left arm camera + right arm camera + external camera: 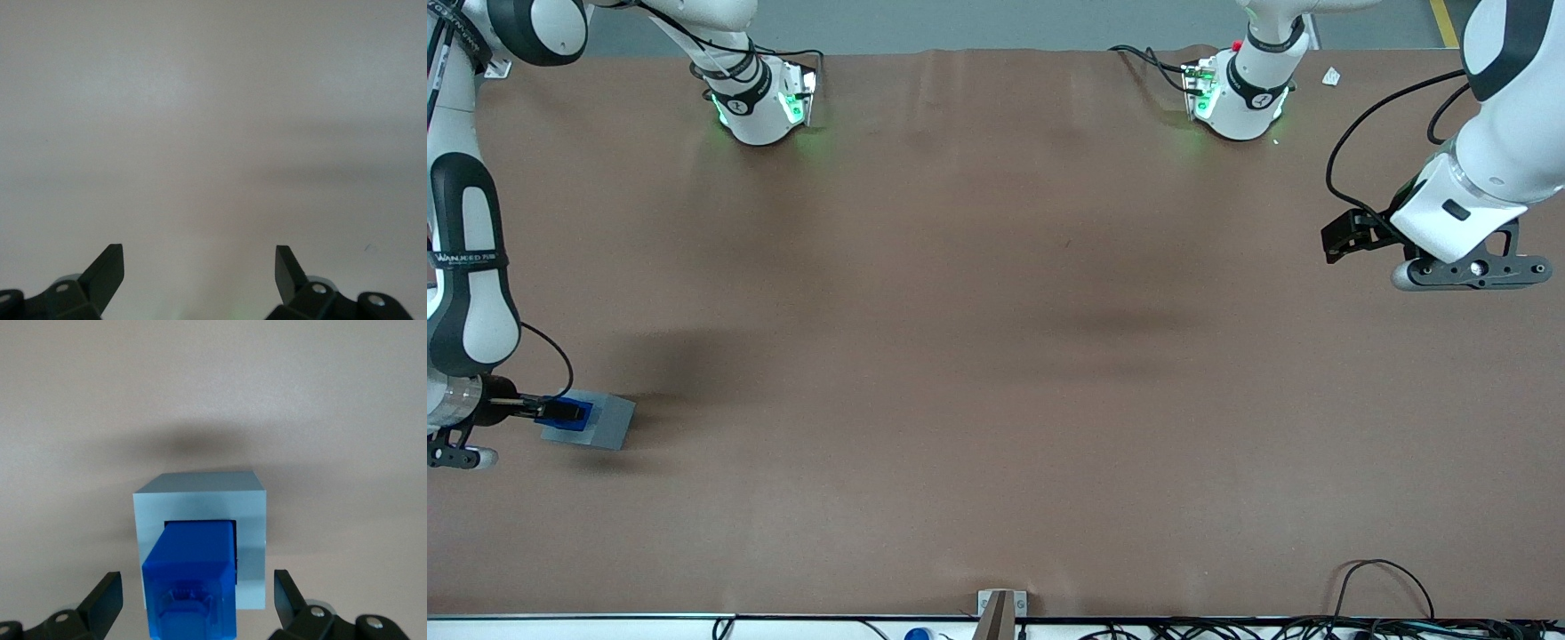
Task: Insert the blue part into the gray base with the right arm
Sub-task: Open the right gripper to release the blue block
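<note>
Bright-blue part (193, 577) stands in the gray base (200, 497) recess — gripper (195, 600) fingers spread clear either side.

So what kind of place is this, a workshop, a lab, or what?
Most likely a robotics lab bench. Two white arm bases are bolted to a brown-covered table, cables trail along its edge, and the open gripper sits around a blue part standing in a gray base.

Right arm (463, 293) reaches low, hand (193, 603) spread open.
</note>
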You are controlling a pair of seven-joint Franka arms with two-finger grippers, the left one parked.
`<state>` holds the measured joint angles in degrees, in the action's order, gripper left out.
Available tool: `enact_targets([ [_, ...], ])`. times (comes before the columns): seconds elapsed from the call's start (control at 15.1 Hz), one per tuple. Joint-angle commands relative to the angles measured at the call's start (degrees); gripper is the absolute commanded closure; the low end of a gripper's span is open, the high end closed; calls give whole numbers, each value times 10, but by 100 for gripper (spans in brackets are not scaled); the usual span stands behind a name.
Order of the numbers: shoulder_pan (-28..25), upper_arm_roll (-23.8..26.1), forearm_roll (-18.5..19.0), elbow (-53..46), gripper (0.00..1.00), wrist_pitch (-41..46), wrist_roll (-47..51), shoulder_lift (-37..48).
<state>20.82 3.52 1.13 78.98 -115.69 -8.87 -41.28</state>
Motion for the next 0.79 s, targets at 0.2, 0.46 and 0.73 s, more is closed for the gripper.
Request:
enact_targets([
  [0.2, 16, 10, -7, 11, 0, 73, -9, 59],
  [0.46, 20, 9, -7, 11, 0, 98, -10, 87],
  [0.73, 19, 9, -7, 11, 0, 175, -9, 149],
])
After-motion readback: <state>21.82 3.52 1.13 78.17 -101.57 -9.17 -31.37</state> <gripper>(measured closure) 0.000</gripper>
